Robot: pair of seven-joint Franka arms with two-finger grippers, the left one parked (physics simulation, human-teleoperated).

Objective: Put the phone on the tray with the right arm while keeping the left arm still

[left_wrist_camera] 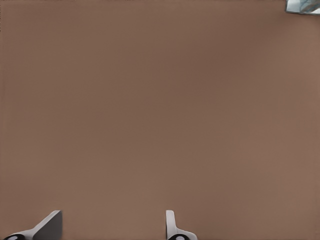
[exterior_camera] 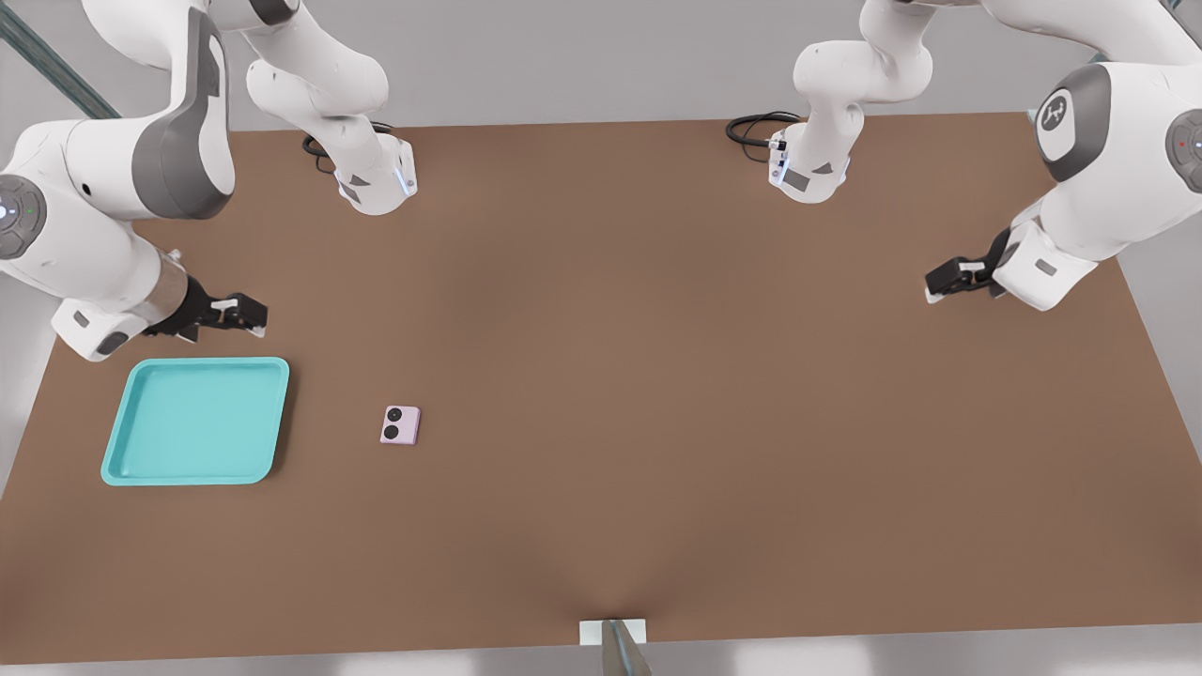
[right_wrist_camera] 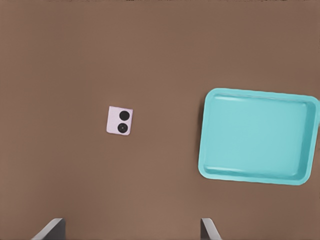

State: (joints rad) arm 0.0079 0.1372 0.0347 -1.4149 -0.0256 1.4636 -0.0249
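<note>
The pale pink phone (exterior_camera: 400, 424) lies flat on the brown table, lenses up, a short way toward the front view's right of the turquoise tray (exterior_camera: 192, 422). Nothing is in the tray. My right arm's gripper (exterior_camera: 252, 315) hovers above the table just behind the tray's far edge, at the front view's left, open and holding nothing. From the right wrist view, the phone (right_wrist_camera: 120, 121) and tray (right_wrist_camera: 257, 135) lie apart, with the gripper (right_wrist_camera: 131, 226) showing only its two spread fingertips. The left arm (exterior_camera: 1071, 122) is parked at the front view's right.
Both arm bases (exterior_camera: 376, 183) (exterior_camera: 808, 174) with black cables stand along the table's far edge. A small white bracket (exterior_camera: 612, 631) sits at the near edge. The brown table (exterior_camera: 657, 376) stretches between the two arms.
</note>
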